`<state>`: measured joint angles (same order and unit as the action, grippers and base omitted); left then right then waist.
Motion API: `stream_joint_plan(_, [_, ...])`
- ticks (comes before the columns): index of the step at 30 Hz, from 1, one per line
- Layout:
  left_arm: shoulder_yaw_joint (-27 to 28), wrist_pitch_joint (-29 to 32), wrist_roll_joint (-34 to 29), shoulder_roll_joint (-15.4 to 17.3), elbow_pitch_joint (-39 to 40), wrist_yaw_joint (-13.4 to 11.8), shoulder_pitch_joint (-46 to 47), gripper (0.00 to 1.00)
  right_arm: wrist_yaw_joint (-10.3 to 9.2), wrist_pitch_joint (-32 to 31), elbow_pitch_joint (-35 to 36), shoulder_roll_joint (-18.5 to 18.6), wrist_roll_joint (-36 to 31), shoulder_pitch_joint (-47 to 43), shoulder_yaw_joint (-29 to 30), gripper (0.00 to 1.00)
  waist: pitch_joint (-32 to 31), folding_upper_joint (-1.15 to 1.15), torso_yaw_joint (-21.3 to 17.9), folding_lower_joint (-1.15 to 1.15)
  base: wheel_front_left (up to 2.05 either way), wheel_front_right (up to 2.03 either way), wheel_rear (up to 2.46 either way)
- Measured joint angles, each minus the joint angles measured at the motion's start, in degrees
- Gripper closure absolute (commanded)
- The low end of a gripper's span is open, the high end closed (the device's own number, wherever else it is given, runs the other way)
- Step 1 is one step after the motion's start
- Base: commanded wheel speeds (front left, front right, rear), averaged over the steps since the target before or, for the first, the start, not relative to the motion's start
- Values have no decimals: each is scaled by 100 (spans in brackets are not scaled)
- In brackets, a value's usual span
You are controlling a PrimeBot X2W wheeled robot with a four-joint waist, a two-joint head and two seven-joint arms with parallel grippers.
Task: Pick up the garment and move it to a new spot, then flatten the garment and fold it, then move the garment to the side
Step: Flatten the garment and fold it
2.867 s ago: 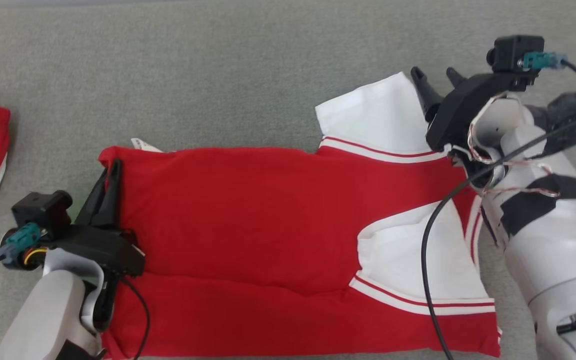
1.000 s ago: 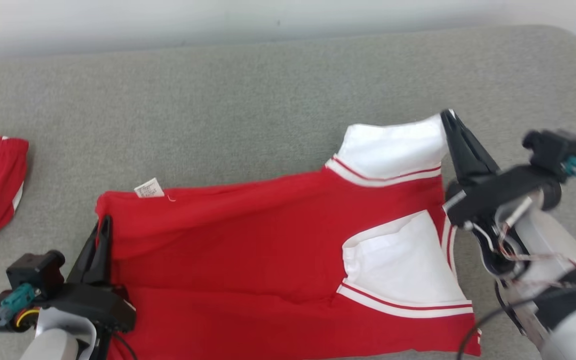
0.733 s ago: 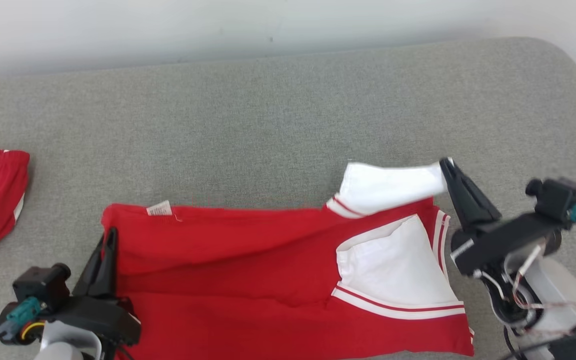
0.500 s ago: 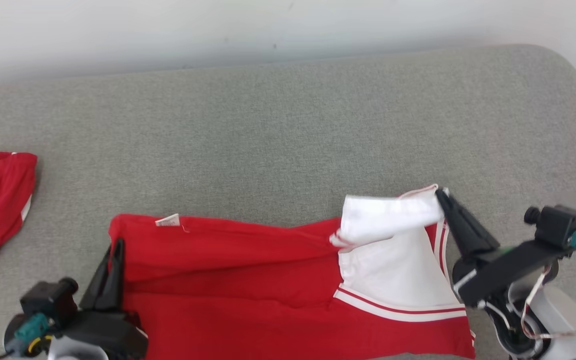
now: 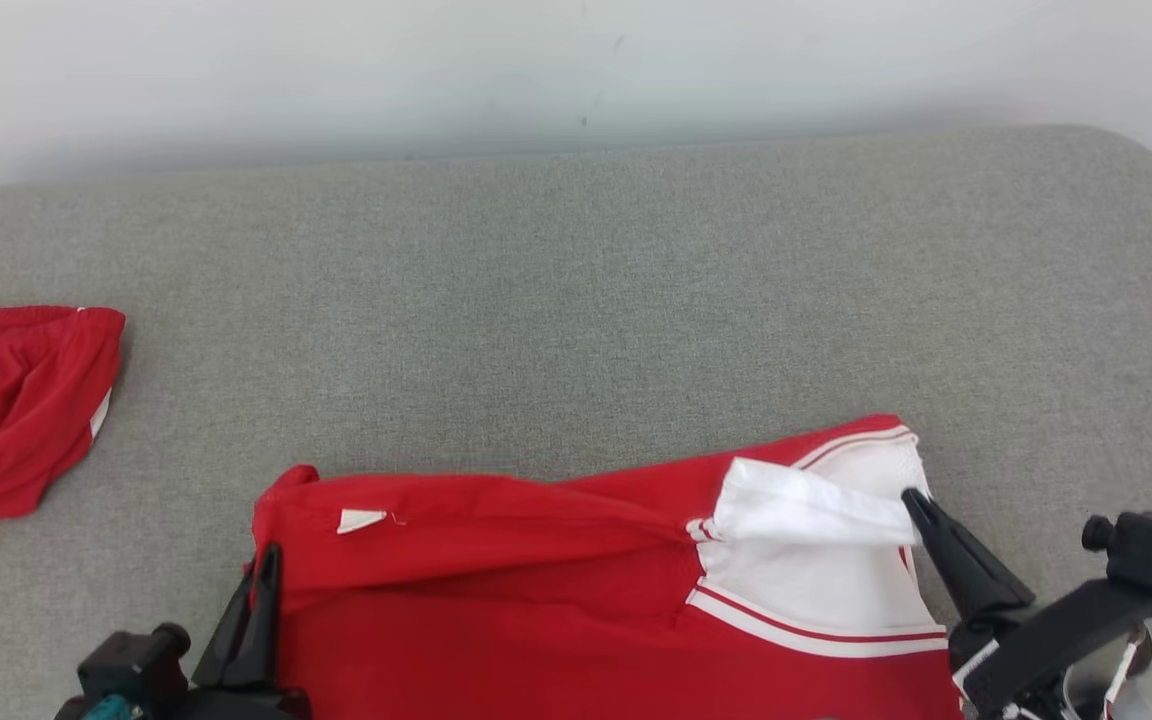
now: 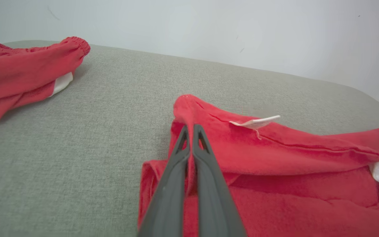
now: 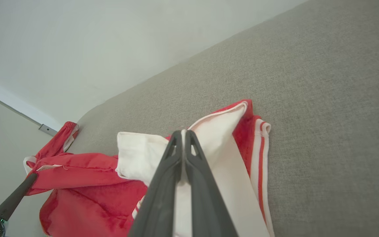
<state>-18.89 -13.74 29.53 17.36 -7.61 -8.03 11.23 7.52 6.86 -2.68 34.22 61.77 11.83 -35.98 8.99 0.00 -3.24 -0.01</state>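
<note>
The garment (image 5: 536, 600) is a red shirt with white sleeves and striped cuffs, lying at the near edge of the grey cushion. Its far long edge is lifted and rolled over toward me. My left gripper (image 5: 266, 565) is shut on the red hem corner (image 6: 189, 131) at the shirt's left end, near a small white label (image 6: 255, 122). My right gripper (image 5: 911, 498) is shut on the white sleeve (image 7: 183, 133) at the right end, holding it above the layer below. The left gripper's finger (image 7: 15, 197) also shows in the right wrist view.
A second red garment with white trim (image 5: 11, 410) lies bunched at the cushion's left edge (image 6: 21, 75). The grey cushion (image 5: 576, 300) stretches back to a pale wall (image 5: 576, 60), and its right corner is rounded.
Both grippers have drawn the shirt's far edge toward me, so it now folds over the near half. The head camera has tilted up, showing more cushion and wall.
</note>
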Motion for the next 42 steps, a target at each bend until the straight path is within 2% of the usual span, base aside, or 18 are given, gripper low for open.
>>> stream_joint_plan(8, [131, -71, 77, -131, 92, -114, -541, 100, 0, -141, -109, 27, -16, -380, 35, 100, -175, 0, -44, 0, 0, 0, 0])
stream_joint_plan(21, [169, -118, 83, -345, -282, 13, -752, 100, 0, -514, -622, -248, -517, -530, 116, 100, -334, 1, 25, 0, 0, 0, 0])
stream_joint_plan(22, [177, -118, 56, -345, -305, 12, -753, 96, 0, -497, -645, -291, -578, -541, 148, 66, -342, 0, 30, 0, 0, 0, 0])
stream_joint_plan(23, [192, -118, 43, -347, -316, 12, -753, 65, 0, -458, -662, -332, -622, -539, 216, 12, -349, 0, 34, 0, 0, 0, 0])
stream_joint_plan(24, [216, -118, 10, -350, -315, 11, -753, 24, 0, -428, -673, -358, -637, -539, 278, 0, -355, 0, 38, 0, 0, 0, 0])
stream_joint_plan(25, [246, -118, -23, -355, -302, 9, -753, 0, -1, -422, -693, -377, -650, -541, 318, 0, -360, 0, 42, 0, 0, 0, 0])
stream_joint_plan(35, [568, -119, -336, -456, 194, -59, -1027, 0, 0, -179, -559, -503, -784, -643, 646, 0, -458, 1, 74, 1, 0, 0, 0])
stream_joint_plan(42, [786, -119, -595, -501, 500, -82, -1167, 0, 0, -182, -831, -591, -1215, -654, 966, 0, -550, 0, 124, 1, 0, 0, 0])
